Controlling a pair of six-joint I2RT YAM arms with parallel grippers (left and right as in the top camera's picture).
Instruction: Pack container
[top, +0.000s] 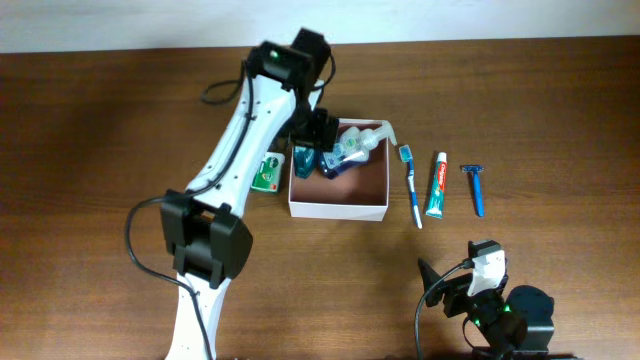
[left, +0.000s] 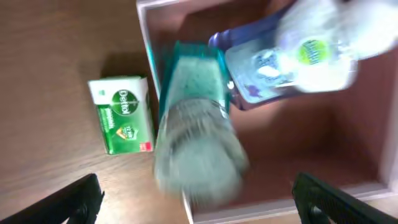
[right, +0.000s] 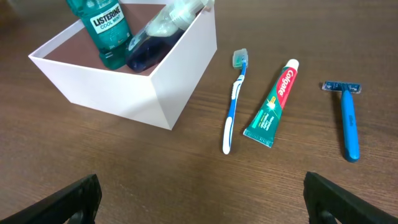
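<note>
Three labels: Listerine (right: 109, 31), Colgate (right: 272, 102) (probably Dettol (left: 122, 115))

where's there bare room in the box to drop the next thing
In the square white cardboard box, the near half of the pinkish-brown floor is bare, between the front wall and the bottles. The far side is crowded: the teal mouthwash bottle sits in the far left corner, the clear pump bottle lies beside it.
</note>
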